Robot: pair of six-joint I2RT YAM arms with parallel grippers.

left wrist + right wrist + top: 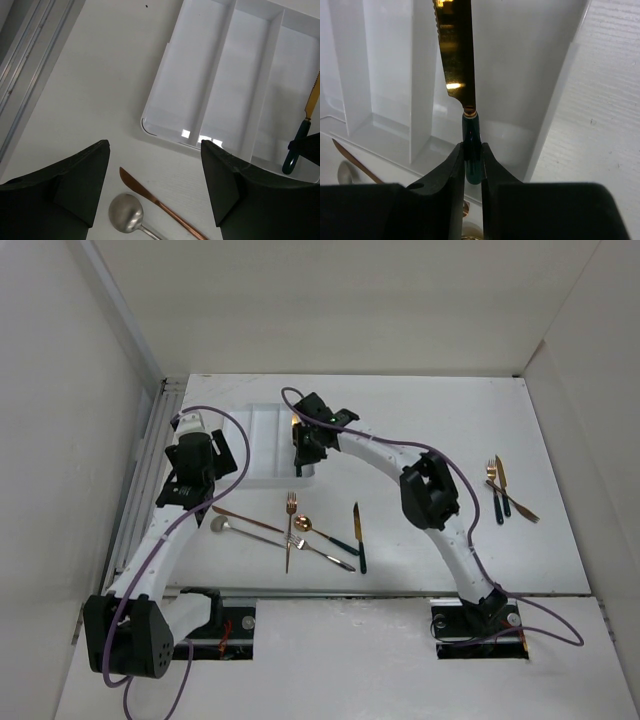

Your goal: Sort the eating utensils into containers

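Observation:
The white three-compartment tray (262, 445) lies at the back left. My right gripper (472, 150) is shut on the dark green handle of a gold-bladed knife (457, 50) and holds it over the tray's right compartment; the knife also shows in the left wrist view (301, 131). My left gripper (155, 145) is open and empty, above the table just left of the tray. A copper knife (150, 197) and a silver spoon (126, 214) lie below it. More utensils lie in front of the tray: a gold fork (291, 508), a gold spoon (305, 524) and a green-handled knife (357, 535).
A small cluster of utensils (503, 490) lies at the right side of the table. A metal rail (150, 455) runs along the left edge. White walls enclose the table on the left, back and right.

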